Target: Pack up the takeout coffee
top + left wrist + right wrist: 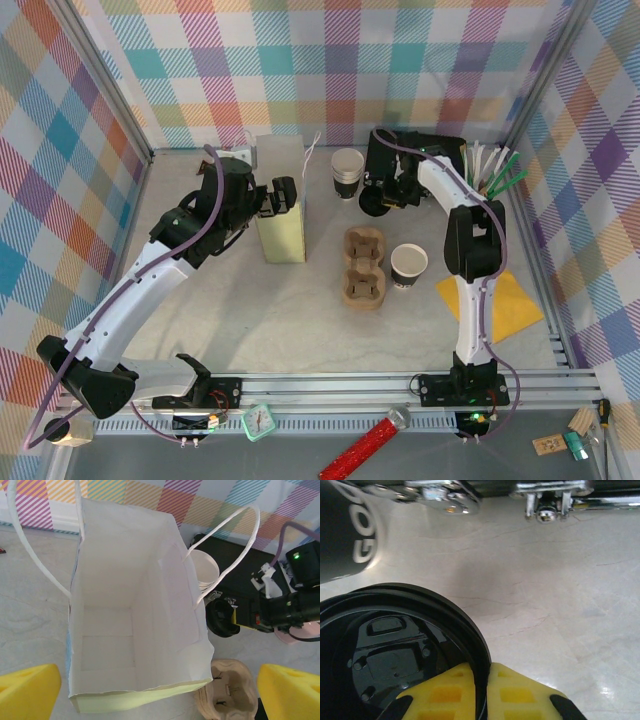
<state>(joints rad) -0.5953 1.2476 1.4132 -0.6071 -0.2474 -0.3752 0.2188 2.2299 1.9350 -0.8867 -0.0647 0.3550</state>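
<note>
Lidding step: the right tool (pixel 481 674) pinches the lid (pixel 395 645) by its rim beside the cup stack (pixel 347 170). The left tool (pixel 160 692) gapes above the bag (pixel 135 630). The cup (pixel 408 265), seemingly lidless, stands by the carrier (pixel 364 268); next, carry the lid there.

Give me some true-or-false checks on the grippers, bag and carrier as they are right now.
1. The right gripper is shut on the black lid's rim. True.
2. The left gripper is clamped on the paper bag. False: its jaws stand wide open at the bag.
3. The paper bag is empty inside. True.
4. The cup carrier holds a cup. False: the cup carrier's pockets are empty; the lidless cup stands beside it on the table.
</note>
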